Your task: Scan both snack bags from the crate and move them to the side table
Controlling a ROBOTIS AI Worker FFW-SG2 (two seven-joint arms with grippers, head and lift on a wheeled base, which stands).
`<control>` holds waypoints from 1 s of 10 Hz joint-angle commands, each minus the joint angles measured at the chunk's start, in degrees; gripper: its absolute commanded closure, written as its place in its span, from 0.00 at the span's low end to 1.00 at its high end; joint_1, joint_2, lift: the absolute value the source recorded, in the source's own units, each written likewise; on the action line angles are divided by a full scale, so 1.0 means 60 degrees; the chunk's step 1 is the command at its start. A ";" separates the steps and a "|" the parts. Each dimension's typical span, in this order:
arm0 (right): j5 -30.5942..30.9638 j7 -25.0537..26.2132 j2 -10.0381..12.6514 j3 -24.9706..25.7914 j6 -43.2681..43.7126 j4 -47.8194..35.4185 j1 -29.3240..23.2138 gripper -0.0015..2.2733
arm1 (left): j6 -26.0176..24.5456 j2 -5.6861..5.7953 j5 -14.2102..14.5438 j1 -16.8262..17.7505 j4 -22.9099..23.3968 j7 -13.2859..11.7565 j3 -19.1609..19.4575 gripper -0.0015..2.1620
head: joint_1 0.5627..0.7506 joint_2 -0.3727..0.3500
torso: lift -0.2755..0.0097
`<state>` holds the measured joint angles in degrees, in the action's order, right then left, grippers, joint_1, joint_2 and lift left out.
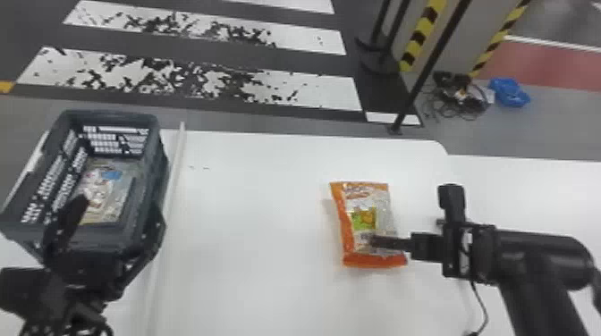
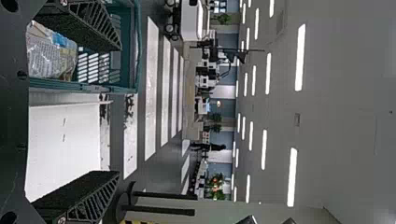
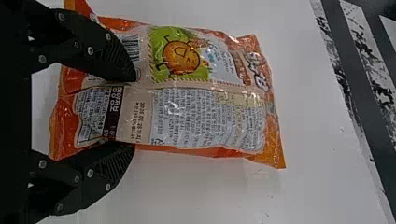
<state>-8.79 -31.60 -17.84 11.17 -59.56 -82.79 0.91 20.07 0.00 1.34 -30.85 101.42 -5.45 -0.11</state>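
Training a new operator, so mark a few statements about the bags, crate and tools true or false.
1. The crate is on the robot's left side. True.
2. Both snack bags are inside the crate. False: the orange bag is outside it.
3. The left tool has its fingers spread apart. True.
4. The crate is empty. False: another bag lies in it.
5. The right tool is at the orange bag. True.

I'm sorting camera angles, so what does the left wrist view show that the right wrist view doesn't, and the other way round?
Left wrist view: the crate with a bag inside, ceiling lights, and the left claw, open.
Right wrist view: the orange bag lying on the table, its barcode, and the right claw, half open.
Both: part of the white table and the striped floor.
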 commanded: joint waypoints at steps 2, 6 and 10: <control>0.0059 -0.0403 -0.0058 0.0189 0.0324 -0.0162 -0.0181 0.98 | 0.0000 -0.0025 0.0011 0.0000 -0.0014 0.0000 0.0003 0.02 | 0.70 0.26 | 0.86; -0.0996 -0.0593 -0.0044 0.1566 -0.0320 -0.1364 -0.0635 0.98 | 0.0000 -0.0025 -0.0033 0.0000 -0.0014 0.0000 -0.0026 0.02 | 0.70 0.24 | 0.86; -0.1831 0.0681 -0.0395 0.3499 -0.0203 -0.1217 0.0171 0.98 | -0.0117 -0.0025 -0.0077 0.0000 -0.0014 0.0000 -0.0041 0.02 | 0.70 0.15 | 0.86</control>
<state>-19.41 -27.61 -19.38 30.70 -61.06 -90.81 0.83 19.55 0.00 0.90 -30.85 101.34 -5.45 -0.32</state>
